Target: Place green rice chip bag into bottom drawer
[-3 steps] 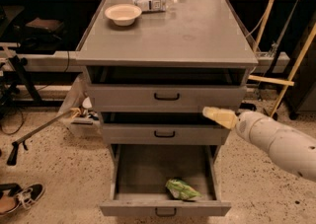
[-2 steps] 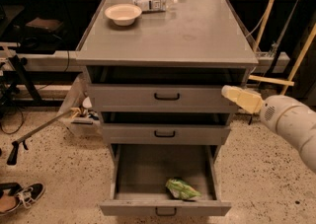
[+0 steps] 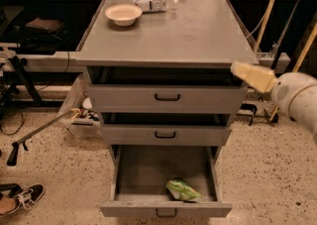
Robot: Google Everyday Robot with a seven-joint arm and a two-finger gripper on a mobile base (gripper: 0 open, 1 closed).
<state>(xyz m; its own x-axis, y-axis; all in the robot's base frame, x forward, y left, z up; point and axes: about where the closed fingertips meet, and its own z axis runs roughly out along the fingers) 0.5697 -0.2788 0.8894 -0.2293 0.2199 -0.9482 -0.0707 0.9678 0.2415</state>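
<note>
Green bag point(image 3: 183, 190) in btm drawer point(image 3: 133, 209); gripper point(image 3: 237, 69) by cabinet point(image 3: 198, 30).

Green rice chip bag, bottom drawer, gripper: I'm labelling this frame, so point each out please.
green rice chip bag point(image 3: 182, 190): camera view, middle of the bag.
bottom drawer point(image 3: 130, 210): camera view, front panel left of handle.
gripper point(image 3: 242, 72): camera view, its tip beside the cabinet's upper right corner.

bottom drawer point(image 3: 143, 169): matt metal | jaws beside cabinet top point(image 3: 168, 30): perhaps plastic
</note>
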